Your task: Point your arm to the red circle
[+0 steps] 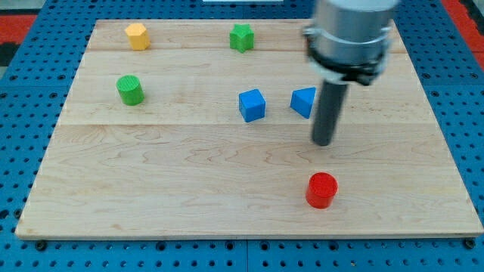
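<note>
Looking at the wooden board (pixel 227 196), you find the red circle (pixel 322 189) near the view's bottom, right of centre: a short upright cylinder, bright red, with a flat round top and a slightly darker side wall, standing alone on bare wood. Nothing touches it.

Your rod (pixel 330 106) comes down from the grey cylindrical arm body (pixel 352 34) at the view's upper right. My tip (pixel 323 142) rests on the board above the red circle in the view, near it but apart, with a strip of wood showing between them. The rod carries no jaws, so there is nothing to open or close, and it holds nothing.

Count six blocks in all. One is red: the circle. Two are blue: a blue cube (pixel 252 105) near the centre, and a second blue block (pixel 304 101) just to its right, partly hidden behind the rod, its shape not clear. Two are green: a green cylinder (pixel 130 90) at the view's left and a green star-like block (pixel 241 37) at the top. One is orange-yellow, a hexagonal block (pixel 136 35) at the top left.

The board lies on a blue perforated surface (pixel 23 113).
</note>
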